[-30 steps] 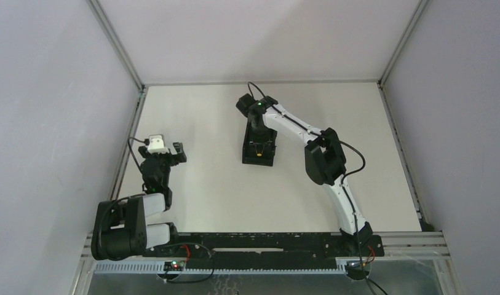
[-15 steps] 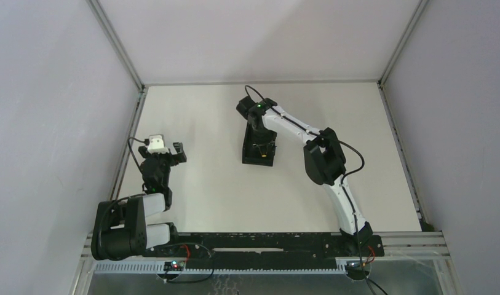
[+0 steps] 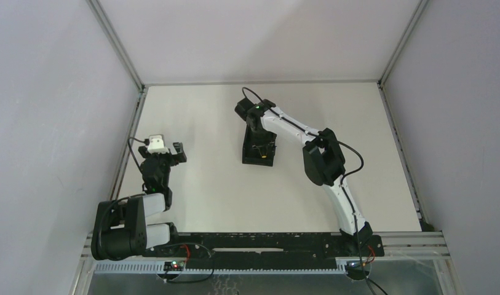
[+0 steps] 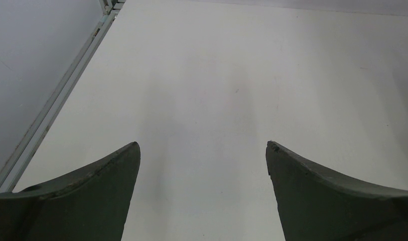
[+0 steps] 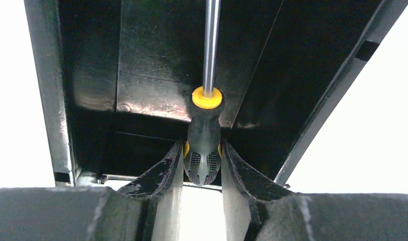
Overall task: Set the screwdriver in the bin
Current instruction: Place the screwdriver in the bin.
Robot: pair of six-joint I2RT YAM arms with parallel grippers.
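Note:
The black bin (image 3: 257,151) stands mid-table, and its open inside fills the right wrist view (image 5: 151,75). My right gripper (image 3: 259,145) is over the bin and shut on the screwdriver (image 5: 204,145). The fingertips (image 5: 167,163) clamp the black and yellow handle, and the thin shaft points into the bin. In the top view the arm hides most of the screwdriver. My left gripper (image 4: 202,150) is open and empty above bare table at the left side (image 3: 164,161).
Grey enclosure walls ring the white table (image 3: 333,110). A metal rail (image 4: 56,100) runs along the left edge beside my left gripper. The black base rail (image 3: 259,241) crosses the near edge.
My right arm has shifted slightly left and toward the near side over the bin, still holding the screwdriver. The left arm has not moved.

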